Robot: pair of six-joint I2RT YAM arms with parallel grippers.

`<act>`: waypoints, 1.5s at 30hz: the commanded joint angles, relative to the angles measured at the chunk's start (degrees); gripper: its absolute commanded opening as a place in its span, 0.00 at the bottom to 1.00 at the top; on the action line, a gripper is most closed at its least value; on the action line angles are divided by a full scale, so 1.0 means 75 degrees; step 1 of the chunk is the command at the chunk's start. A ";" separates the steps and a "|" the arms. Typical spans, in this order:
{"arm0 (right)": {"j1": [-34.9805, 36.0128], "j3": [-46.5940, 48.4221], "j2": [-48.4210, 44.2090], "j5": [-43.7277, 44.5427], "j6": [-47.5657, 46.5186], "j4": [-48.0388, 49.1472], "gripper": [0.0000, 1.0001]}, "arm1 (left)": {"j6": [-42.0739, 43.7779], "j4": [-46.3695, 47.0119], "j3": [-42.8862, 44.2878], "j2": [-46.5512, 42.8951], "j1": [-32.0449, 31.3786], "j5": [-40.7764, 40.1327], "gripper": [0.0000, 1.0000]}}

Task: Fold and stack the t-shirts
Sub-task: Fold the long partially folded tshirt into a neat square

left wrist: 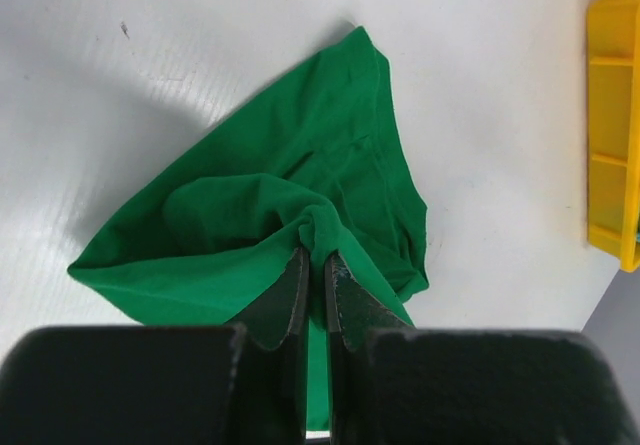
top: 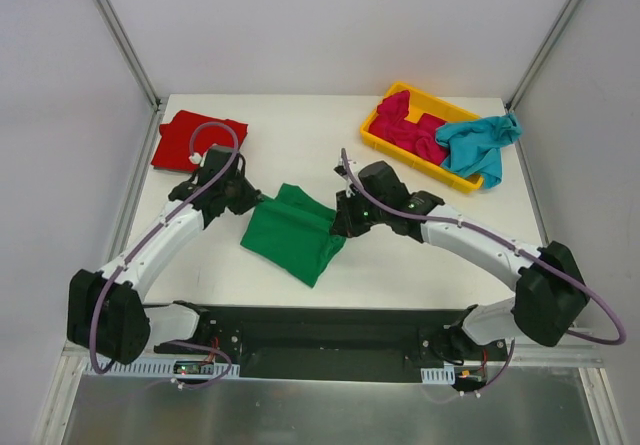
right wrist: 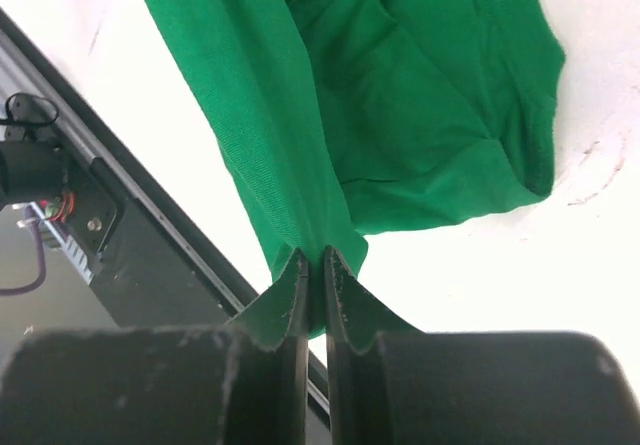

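The green t-shirt is held up over the middle of the table between both arms. My left gripper is shut on its upper left edge; in the left wrist view the cloth is pinched between the jaws of that gripper. My right gripper is shut on its right edge; the right wrist view shows the green cloth stretched away from that gripper. A folded red t-shirt lies at the back left. The magenta-pink t-shirt and the teal t-shirt lie in the tray.
The yellow plastic tray stands at the back right; its side also shows in the left wrist view. A black base plate runs along the near table edge. Metal frame posts stand at the back corners.
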 commanded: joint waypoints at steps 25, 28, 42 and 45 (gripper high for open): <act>-0.1145 0.2244 0.1853 0.2794 -0.0288 -0.1987 0.96 | 0.1172 0.0492 0.1469 0.1953 0.0074 -0.0757 0.99; -0.1063 0.1391 0.1103 0.1675 -0.0124 -0.1205 0.96 | 0.1686 0.0574 0.1141 0.1356 -0.0032 -0.0302 0.99; -0.0582 0.1373 0.2763 -0.0268 0.0358 0.0558 0.96 | 0.2521 0.1441 0.1340 0.3509 -0.0302 0.2080 0.99; -0.0745 0.1843 0.3372 0.0144 -0.0087 0.0007 0.96 | 0.2205 0.1441 0.1071 0.3744 -0.0302 0.1905 0.99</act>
